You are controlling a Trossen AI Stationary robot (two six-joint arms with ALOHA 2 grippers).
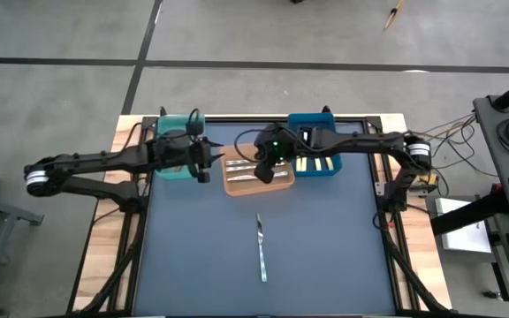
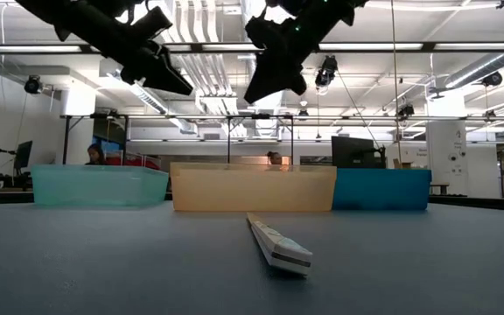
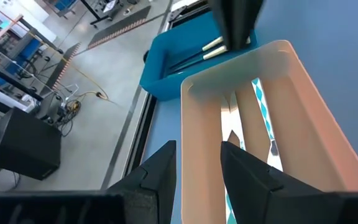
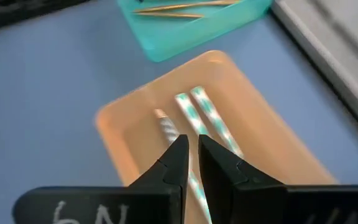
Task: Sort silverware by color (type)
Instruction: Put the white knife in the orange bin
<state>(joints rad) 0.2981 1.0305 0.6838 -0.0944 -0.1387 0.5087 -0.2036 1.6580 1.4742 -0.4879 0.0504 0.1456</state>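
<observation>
Three bins sit in a row at the far side of the tabletop, which is dark blue-grey. The teal bin is at one end. The orange bin is in the middle. The blue bin is at the other end. The orange bin touches the blue bin. The teal bin stands a little apart.

The tabletop sits in a black frame on light wood. The floor around it is grey with dark lines.

Far behind the bins is a big room with bright ceiling lights. A dark screen stands there. A person shows behind the teal bin.
</observation>
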